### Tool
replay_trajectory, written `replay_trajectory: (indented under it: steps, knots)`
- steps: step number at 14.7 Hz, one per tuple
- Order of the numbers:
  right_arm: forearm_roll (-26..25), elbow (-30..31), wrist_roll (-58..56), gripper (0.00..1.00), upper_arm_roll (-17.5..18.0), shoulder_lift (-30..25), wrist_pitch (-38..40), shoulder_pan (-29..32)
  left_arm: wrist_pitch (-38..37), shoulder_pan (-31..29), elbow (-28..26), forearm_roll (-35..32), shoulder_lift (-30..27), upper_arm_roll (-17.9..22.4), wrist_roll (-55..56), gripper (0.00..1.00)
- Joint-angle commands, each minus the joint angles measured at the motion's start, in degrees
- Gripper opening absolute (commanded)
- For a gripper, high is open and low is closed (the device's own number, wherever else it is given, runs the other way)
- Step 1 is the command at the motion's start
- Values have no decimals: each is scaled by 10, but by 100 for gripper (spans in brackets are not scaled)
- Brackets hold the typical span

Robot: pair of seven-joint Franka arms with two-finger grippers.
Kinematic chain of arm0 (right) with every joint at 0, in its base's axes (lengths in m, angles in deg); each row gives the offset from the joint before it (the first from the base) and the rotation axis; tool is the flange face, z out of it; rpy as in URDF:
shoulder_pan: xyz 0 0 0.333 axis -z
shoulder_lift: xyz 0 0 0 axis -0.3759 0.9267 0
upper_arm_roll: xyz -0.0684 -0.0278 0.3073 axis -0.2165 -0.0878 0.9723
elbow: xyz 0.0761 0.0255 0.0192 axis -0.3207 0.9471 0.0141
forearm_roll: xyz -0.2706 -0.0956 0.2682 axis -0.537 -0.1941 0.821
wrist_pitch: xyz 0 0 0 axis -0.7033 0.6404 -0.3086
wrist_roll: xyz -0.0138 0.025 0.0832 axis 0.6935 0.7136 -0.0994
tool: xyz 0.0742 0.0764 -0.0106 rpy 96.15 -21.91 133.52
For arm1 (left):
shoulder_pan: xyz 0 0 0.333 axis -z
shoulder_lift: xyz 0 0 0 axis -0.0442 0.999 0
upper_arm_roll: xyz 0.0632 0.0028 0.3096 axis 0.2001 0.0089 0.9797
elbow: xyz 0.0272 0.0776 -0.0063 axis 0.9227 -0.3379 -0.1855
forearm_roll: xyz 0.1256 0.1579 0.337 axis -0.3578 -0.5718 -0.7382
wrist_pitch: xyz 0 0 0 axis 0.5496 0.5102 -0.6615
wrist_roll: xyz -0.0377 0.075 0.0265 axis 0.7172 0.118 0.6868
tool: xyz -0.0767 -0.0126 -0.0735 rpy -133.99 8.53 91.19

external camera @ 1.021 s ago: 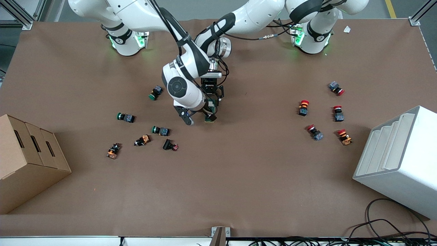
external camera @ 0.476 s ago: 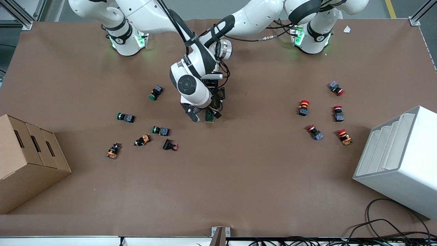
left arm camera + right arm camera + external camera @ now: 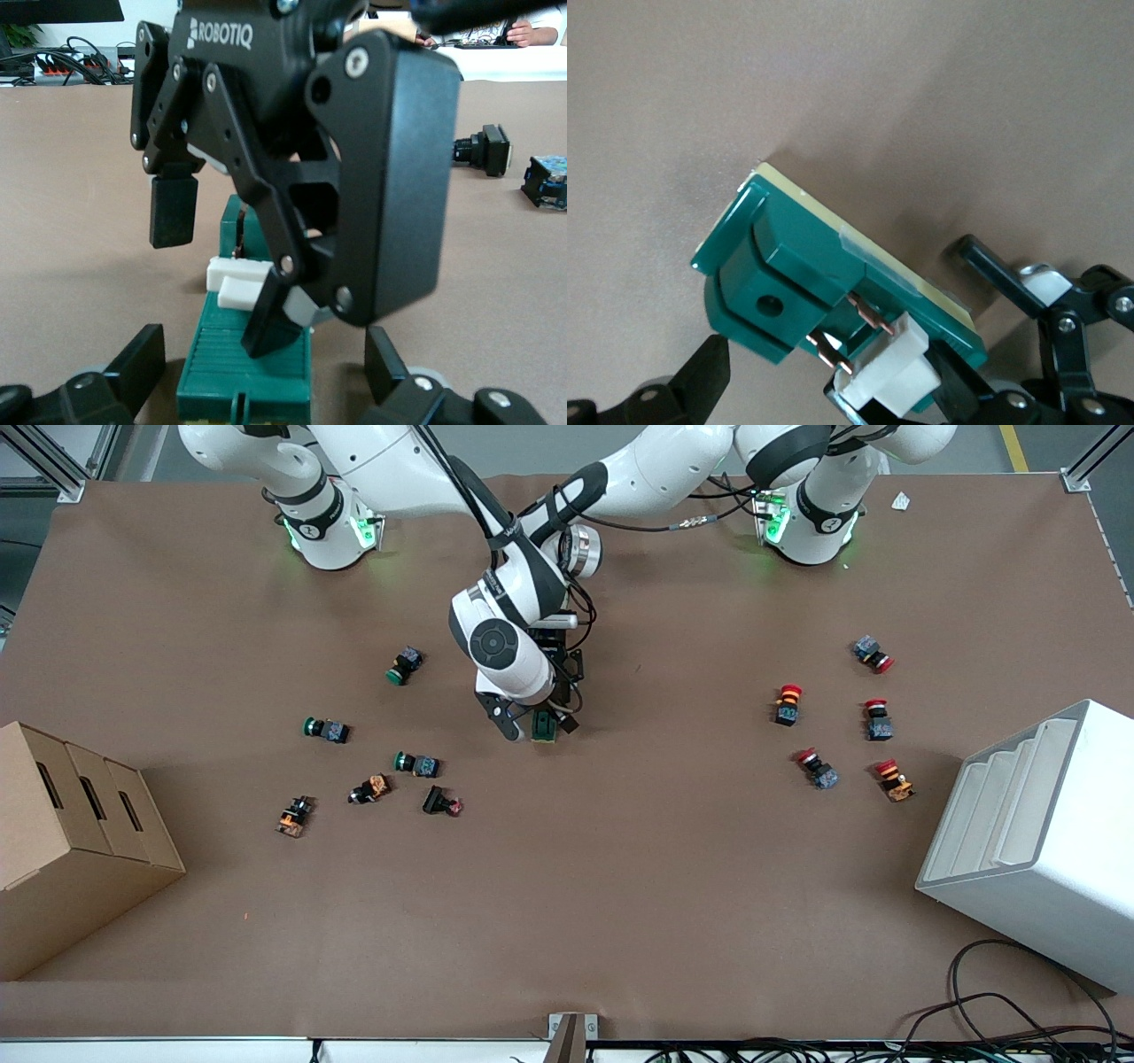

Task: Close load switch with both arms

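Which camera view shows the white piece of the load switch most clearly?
The right wrist view: the white piece of the load switch shows close up. In the left wrist view the right gripper covers part of it; in the front view it is too small to tell.

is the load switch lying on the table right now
Yes, in the left wrist view the green load switch rests flat on the brown table, with the right gripper over it, one fingertip on its white piece.

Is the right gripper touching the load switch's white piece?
Touching: left wrist view shows a right gripper finger resting against the white piece of the load switch.
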State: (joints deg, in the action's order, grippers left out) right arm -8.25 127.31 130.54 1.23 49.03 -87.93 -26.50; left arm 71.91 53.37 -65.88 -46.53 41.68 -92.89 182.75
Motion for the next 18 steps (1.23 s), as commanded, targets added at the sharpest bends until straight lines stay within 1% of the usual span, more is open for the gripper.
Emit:
replay_trajectory:
  steps: [1, 4, 5, 12, 18]
  knots:
    - [12, -35, -2, 100, -5, 3, 10, 16, -5, 7, 7, -12, 7, 4, 4, 99]
    - [12, -73, -5, 100, -7, 4, 65, 37, -5, 7, 7, -13, 7, 4, 2, 99]
    - [11, -78, -7, 100, -7, 3, 72, 42, -5, 6, 7, -13, 7, 4, 0, 99]
    - [5, -87, -28, 100, -7, 10, 70, 56, -5, 7, 7, -13, 7, 7, 0, 99]
    - [7, -107, -36, 100, -7, 39, 58, 64, -5, 7, 8, -13, 7, 8, -1, 100]
